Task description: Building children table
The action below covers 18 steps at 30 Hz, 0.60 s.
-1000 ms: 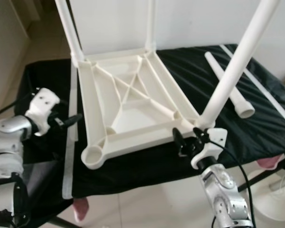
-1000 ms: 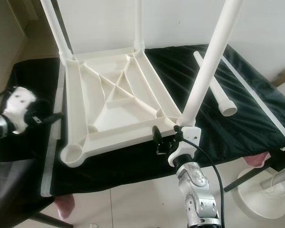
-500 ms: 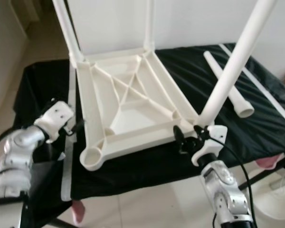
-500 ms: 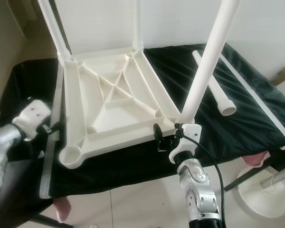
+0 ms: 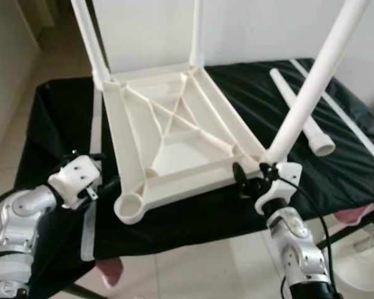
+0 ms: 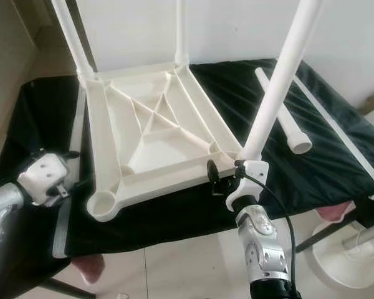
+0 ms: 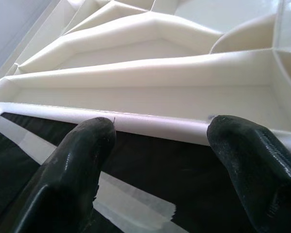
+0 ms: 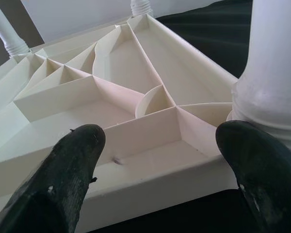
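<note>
Three legs [image 5: 311, 87] upward (tabletop [image 5: 174, 134] inverted)

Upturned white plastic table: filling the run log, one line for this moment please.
upturned white plastic table: three legs fitted, near-left socket empty | loose white leg: on black cloth | left end effector: open at edge | right end effector: open at corner

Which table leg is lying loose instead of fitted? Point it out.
The loose leg lying flat on the black cloth, on the robot's right of the upturned tabletop. The other three stand upright in corner sockets.
</note>
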Tool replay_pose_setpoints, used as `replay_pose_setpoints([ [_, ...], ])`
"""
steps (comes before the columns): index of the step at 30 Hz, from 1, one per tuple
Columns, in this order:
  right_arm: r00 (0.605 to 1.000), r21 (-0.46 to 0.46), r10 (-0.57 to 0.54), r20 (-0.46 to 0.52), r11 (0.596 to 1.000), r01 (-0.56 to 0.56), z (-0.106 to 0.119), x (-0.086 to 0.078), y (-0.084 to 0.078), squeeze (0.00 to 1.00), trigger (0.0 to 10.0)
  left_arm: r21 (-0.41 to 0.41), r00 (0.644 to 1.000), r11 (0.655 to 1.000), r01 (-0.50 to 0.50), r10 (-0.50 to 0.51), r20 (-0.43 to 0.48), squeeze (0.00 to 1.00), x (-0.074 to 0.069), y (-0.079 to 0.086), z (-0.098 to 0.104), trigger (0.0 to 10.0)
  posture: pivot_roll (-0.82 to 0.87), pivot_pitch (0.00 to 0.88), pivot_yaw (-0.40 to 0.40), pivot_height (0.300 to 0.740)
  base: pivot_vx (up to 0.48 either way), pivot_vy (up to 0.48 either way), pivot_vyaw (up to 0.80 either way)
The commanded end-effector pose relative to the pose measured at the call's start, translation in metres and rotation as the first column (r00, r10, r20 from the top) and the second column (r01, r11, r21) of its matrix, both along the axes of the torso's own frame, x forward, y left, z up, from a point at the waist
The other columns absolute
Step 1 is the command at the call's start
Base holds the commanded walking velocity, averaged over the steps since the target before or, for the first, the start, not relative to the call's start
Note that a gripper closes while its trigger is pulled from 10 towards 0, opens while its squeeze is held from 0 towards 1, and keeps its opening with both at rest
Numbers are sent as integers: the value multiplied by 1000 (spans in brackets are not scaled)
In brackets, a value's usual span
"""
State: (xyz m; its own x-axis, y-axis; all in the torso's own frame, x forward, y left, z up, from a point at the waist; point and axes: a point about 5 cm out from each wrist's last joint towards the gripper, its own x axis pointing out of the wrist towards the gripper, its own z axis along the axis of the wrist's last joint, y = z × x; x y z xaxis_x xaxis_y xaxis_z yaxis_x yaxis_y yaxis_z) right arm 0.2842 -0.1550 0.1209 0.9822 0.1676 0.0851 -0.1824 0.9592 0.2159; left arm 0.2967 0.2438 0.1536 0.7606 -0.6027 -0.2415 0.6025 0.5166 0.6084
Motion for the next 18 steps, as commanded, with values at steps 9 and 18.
replay_pose_setpoints([
  [9, 998, -7, 19, -60, 1000, -20, -16, -1, 4, 0, 10000, -84, 976, 980, -181, 190, 110, 0, 33, 21, 32, 10000, 40, 44, -13, 740, 0, 0, 0],
  [18, 998, -4, 22, -62, 1000, -22, -18, -4, 7, 0, 10000, -118, 960, 967, -225, 241, 144, 0, 44, 8, 33, 10000, 27, 49, -5, 740, 0, 0, 0],
])
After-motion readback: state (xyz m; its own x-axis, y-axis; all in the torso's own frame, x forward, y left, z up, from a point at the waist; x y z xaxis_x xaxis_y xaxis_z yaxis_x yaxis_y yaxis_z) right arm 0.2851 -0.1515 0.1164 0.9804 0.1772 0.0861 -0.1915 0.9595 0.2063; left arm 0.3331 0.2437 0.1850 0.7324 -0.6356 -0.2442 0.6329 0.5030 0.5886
